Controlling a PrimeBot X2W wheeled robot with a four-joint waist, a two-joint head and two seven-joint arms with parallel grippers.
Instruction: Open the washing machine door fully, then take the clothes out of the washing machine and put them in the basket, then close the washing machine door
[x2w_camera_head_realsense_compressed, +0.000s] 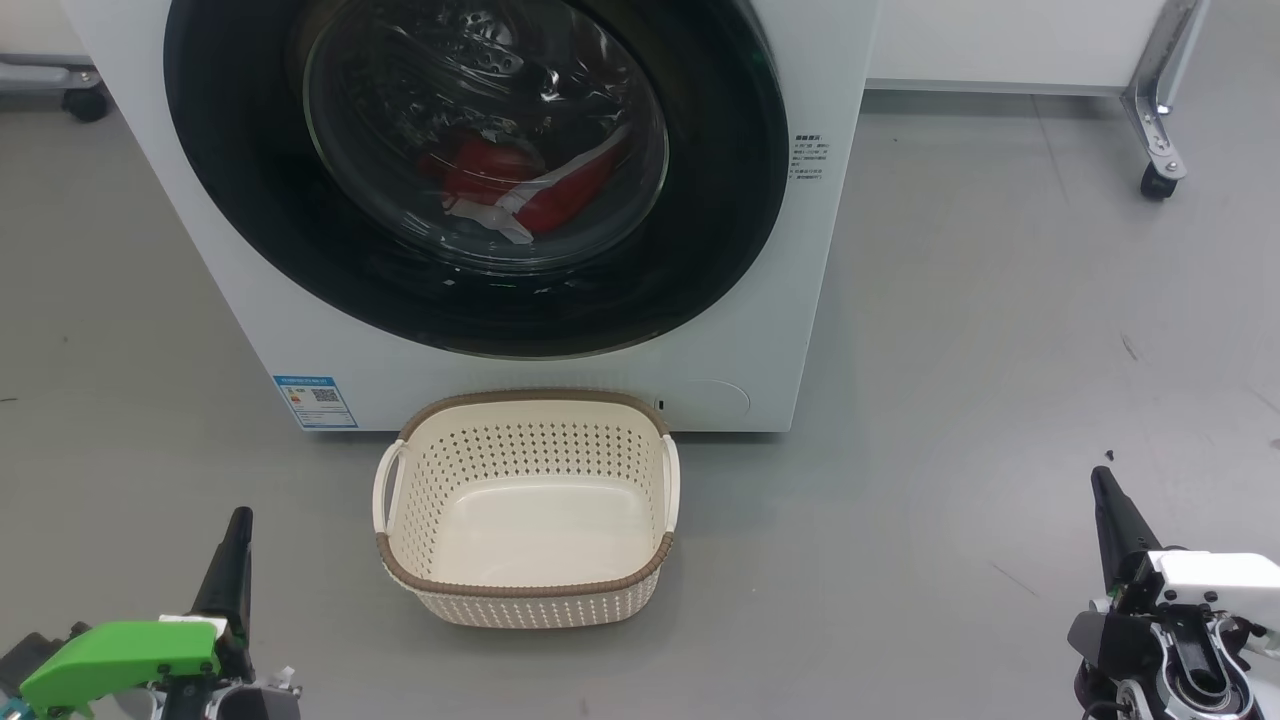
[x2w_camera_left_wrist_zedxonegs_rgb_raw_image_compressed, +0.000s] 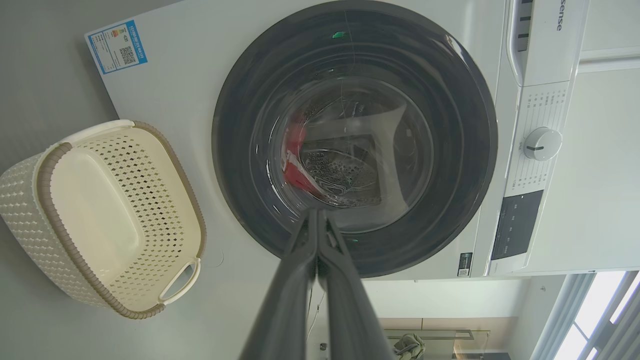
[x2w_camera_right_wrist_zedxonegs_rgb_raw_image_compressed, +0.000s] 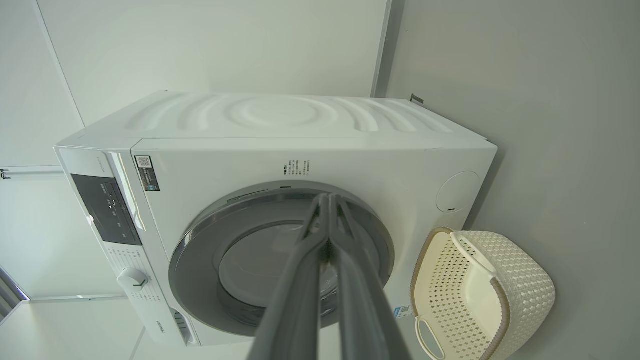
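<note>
Left wrist view: washing machine (x2w_camera_left_wrist_zedxonegs_rgb_raw_image_compressed: 190, 60) "sense" lettering (x2w_camera_left_wrist_zedxonegs_rgb_raw_image_compressed: 567, 15) (left end effector (x2w_camera_left_wrist_zedxonegs_rgb_raw_image_compressed: 317, 214), right end effector (x2w_camera_right_wrist_zedxonegs_rgb_raw_image_compressed: 329, 199) clenched)

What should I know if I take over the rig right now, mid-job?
Left gripper: shut, empty, held back from the machine.
Right gripper: shut, empty, also held back.
The washing machine door is closed, and the red clothes lie inside, seen through it.
The basket sits empty on the floor in front of the washing machine.
Done: nothing yet.
Left: open the door fully, move the clothes into the basket, close the door.
</note>
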